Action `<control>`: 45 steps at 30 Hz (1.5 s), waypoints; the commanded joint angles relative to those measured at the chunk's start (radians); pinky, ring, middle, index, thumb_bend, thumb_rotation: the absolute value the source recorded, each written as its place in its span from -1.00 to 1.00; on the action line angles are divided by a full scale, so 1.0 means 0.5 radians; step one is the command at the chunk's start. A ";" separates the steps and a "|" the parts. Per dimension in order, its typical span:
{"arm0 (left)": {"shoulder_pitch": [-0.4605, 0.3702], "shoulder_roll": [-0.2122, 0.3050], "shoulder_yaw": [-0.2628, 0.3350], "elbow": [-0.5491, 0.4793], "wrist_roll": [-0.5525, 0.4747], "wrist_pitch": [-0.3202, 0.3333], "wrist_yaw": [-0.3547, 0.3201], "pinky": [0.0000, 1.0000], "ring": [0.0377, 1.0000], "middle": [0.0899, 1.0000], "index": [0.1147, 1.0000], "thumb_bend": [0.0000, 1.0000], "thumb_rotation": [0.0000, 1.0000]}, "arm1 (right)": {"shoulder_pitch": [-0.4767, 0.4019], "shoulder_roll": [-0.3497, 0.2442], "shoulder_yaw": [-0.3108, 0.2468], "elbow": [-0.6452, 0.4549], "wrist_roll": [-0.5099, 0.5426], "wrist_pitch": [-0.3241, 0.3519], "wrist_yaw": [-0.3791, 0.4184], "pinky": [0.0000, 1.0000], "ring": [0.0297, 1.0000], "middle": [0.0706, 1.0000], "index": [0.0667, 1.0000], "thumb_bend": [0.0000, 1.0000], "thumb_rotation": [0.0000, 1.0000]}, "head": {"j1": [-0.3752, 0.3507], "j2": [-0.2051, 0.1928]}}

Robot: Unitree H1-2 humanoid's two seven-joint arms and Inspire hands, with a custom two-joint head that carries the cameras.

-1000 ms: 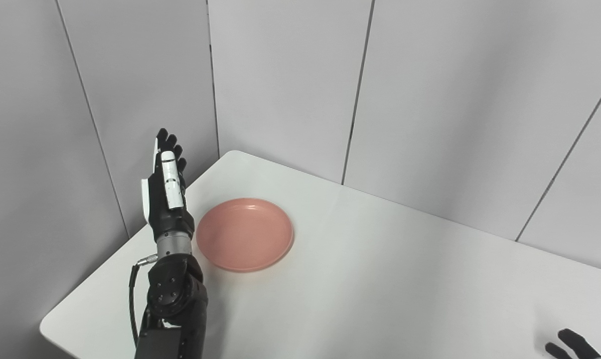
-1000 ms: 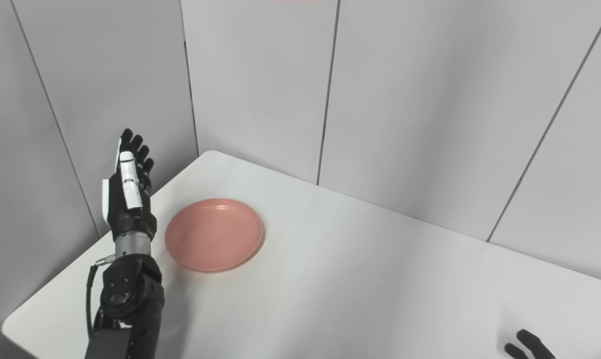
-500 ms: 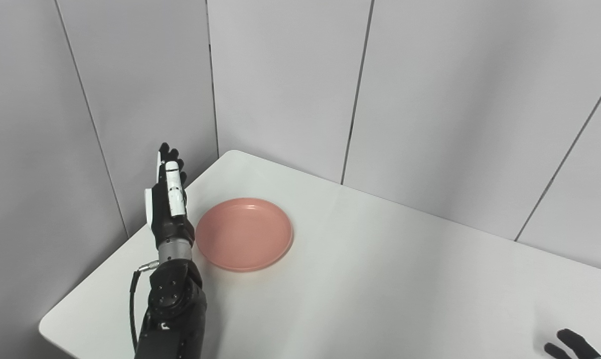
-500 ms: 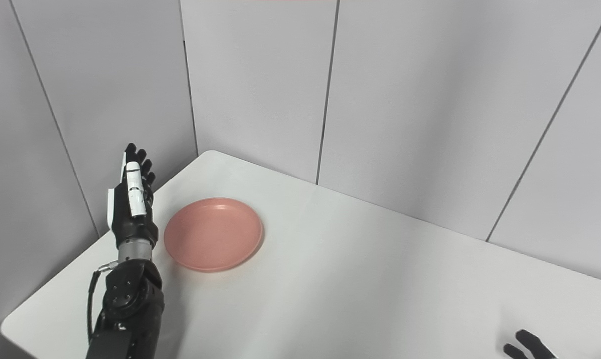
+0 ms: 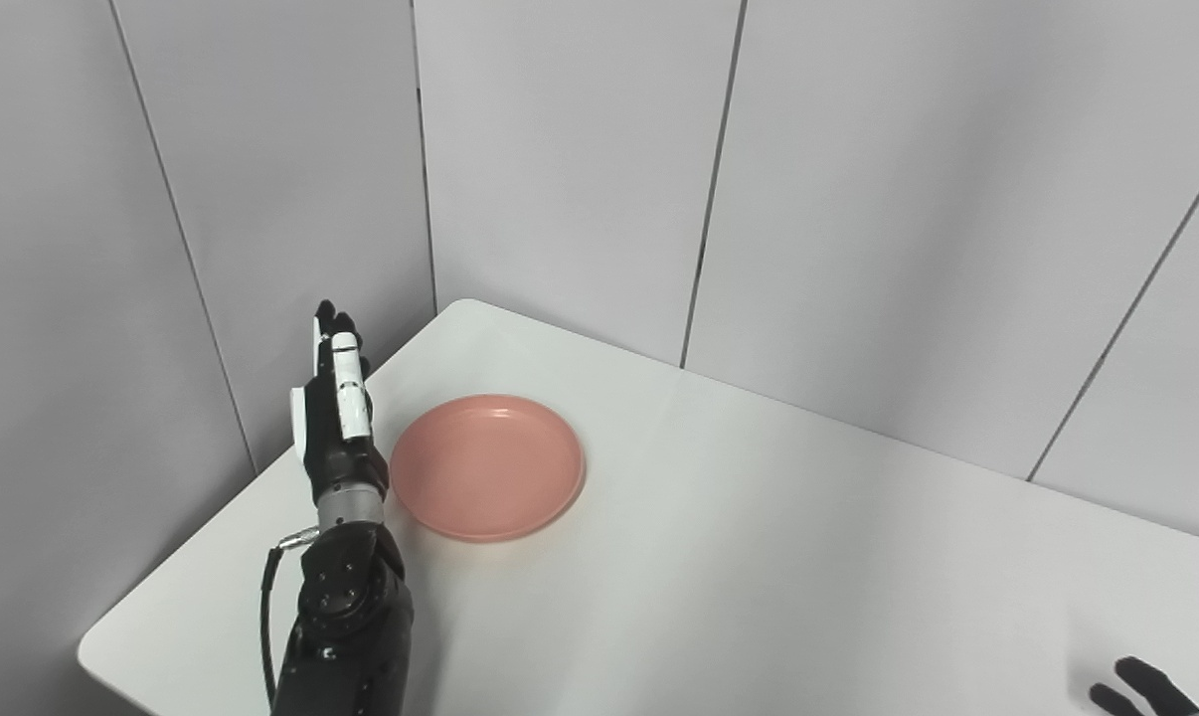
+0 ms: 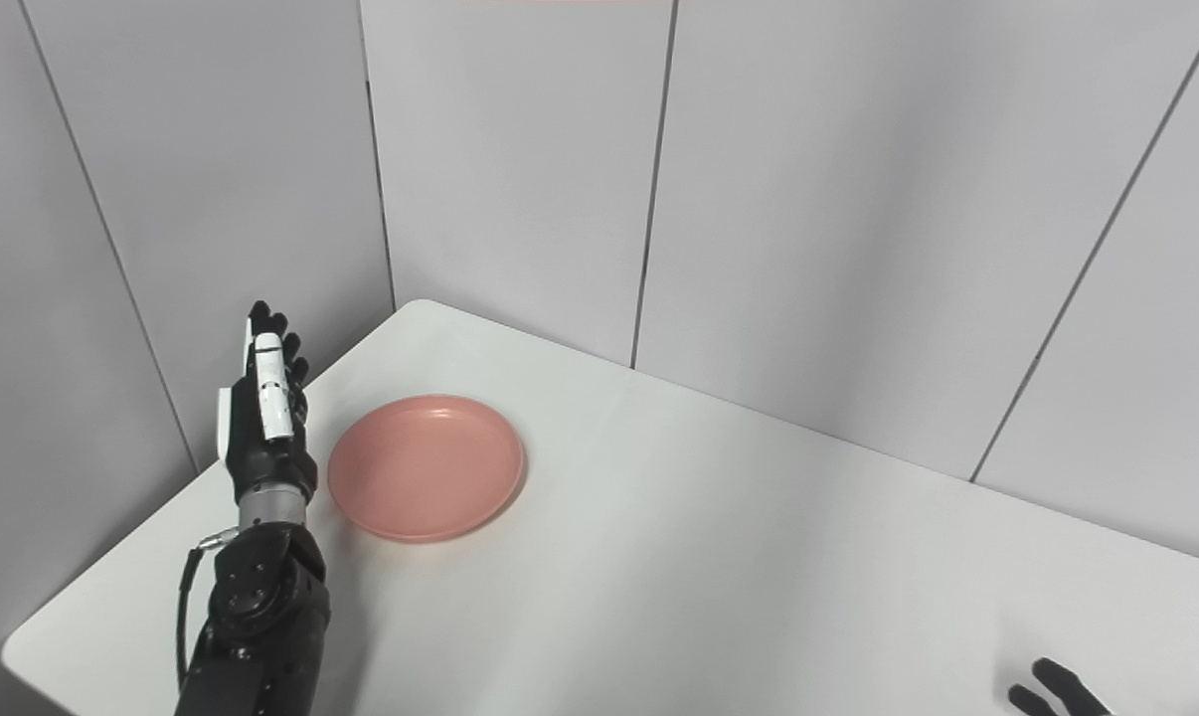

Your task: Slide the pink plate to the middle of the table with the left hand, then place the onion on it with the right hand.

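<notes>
A pink plate (image 5: 488,465) lies flat near the far left corner of the white table (image 5: 759,557). My left hand (image 5: 333,408) stands edge-on just left of the plate's rim, fingers straight and pointing up, holding nothing; whether it touches the rim I cannot tell. Only the black fingertips (image 5: 1141,686) of my right hand show at the bottom right corner, spread apart above the table. No onion is in view.
Grey wall panels (image 5: 580,169) close in the table at the back and on the left. The table's left edge (image 5: 182,557) runs just beside my left forearm (image 5: 341,626).
My left hand has come down and slightly forward beside the plate, turning more edge-on. The plate and the right fingertips have stayed where they were.
</notes>
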 commanded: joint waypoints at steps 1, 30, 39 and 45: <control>-0.059 0.048 -0.001 -0.013 -0.006 -0.059 -0.016 0.96 0.96 0.98 0.94 -0.23 1.00 | 0.034 -0.016 -0.017 0.015 0.005 -0.013 0.004 -0.04 0.52 0.63 0.46 -0.52 0.67 | 0.002 0.004; -0.041 0.040 -0.014 0.100 -0.017 -0.079 -0.029 1.00 0.94 0.94 0.88 -0.23 1.00 | 0.034 -0.022 -0.019 0.008 0.015 0.004 0.001 -0.08 0.53 0.62 0.43 -0.56 0.72 | 0.029 0.018; -0.039 0.031 -0.026 0.141 -0.020 -0.075 -0.037 0.99 0.92 0.93 0.89 -0.26 1.00 | 0.031 -0.028 -0.024 -0.011 0.029 0.019 0.002 -0.07 0.50 0.59 0.42 -0.57 0.68 | 0.036 0.041; -0.044 0.043 -0.026 0.207 -0.046 -0.083 -0.064 0.94 0.91 0.92 0.88 -0.25 1.00 | 0.031 -0.034 -0.026 0.003 0.030 -0.002 0.006 -0.07 0.49 0.58 0.41 -0.55 0.70 | 0.036 0.050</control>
